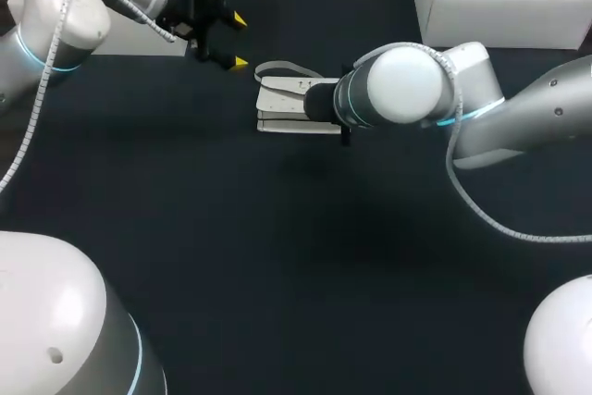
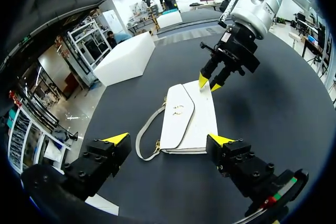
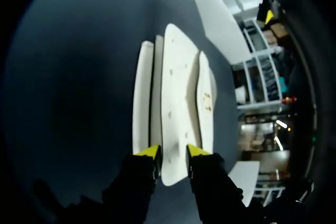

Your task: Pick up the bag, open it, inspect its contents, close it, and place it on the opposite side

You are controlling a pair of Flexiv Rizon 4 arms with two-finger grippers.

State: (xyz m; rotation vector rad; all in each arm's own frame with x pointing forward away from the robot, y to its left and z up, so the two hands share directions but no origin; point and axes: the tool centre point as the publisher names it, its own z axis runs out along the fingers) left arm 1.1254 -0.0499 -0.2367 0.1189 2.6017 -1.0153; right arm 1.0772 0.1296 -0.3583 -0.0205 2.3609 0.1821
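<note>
Right hand (image 3: 173, 151) first, closest in its own wrist view: yellow tips set either side of the middle panel of the bag (image 3: 179, 77), at its short end, closing onto it from two sides with a little gap left. Straddling, by the look of it, not yet pinching. Same narrow straddle visible from the left wrist view, at the bag's far end.

Bag flat on the dark surface (image 1: 277, 256), not lifted, flap shut, near the middle and toward the far side in the head view. Long axis left-right across that view: one short end between the right hand's fingers, the other with the strap (image 1: 282, 65) looped out toward the left arm's side.

Left hand (image 1: 239, 42) spread wide, holding nothing, clear of the bag, off beyond the strap end and farther back. Bag straight ahead of its fingers in the left wrist view.

Judgement: pick-up step, grip apparently still closing, lift not yet begun. Right arm the nearer one, reaching in from the right past the middle. Lift from one short end likely to leave the bag hanging along its long axis, strap end lowest and toward the left hand. Risk: thin end pinch slipping under the bag's weight.
</note>
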